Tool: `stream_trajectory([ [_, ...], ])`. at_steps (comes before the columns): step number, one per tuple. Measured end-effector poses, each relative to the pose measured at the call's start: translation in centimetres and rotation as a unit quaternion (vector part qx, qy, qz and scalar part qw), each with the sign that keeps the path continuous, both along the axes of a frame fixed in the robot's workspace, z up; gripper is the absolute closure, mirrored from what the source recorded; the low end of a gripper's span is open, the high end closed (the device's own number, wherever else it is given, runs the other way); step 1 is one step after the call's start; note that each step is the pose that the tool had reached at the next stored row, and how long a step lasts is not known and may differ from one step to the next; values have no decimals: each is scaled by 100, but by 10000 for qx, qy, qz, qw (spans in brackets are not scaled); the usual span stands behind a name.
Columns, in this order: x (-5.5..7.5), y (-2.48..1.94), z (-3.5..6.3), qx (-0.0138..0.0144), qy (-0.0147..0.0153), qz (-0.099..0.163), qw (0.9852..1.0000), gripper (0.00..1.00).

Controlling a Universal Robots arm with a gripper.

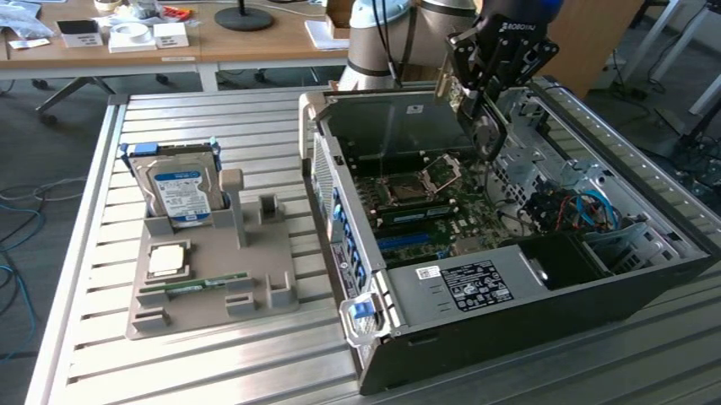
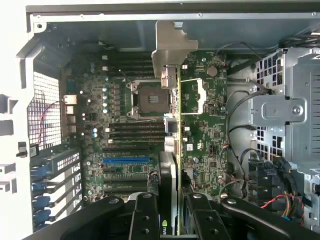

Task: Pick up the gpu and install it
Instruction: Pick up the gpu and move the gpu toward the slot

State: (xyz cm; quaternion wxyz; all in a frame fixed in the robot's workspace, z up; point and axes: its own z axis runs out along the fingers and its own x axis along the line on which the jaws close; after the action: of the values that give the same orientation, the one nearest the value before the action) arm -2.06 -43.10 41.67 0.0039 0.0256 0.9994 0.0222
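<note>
Blk pincer (image 1: pixel 485 126) w/ white lettering, bolted links; silver-grey arm (image 1: pixel 377 42), lt-blue cap.

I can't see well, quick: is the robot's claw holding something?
Gripper: closed on the thin flat dark gpu card with its silvery metal bracket.

The gripper (image 1: pixel 480 98) bears the white word ROBOTIQ on its black body. On the gpu (image 2: pixel 167 170), at the end between the fingers, is a small pale logo, cut off and not surely readable. The drive (image 1: pixel 181 190) has a blue-white label with print too small to read. So do the power supply (image 1: pixel 512 278)'s black-and-white label and the white sticker (image 1: pixel 428 272) at its edge.
</note>
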Motion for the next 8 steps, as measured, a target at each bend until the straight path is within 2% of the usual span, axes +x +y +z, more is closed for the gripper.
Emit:
stream_trajectory([
  [8,7,0,-1,1,0,1,10000,73],
])
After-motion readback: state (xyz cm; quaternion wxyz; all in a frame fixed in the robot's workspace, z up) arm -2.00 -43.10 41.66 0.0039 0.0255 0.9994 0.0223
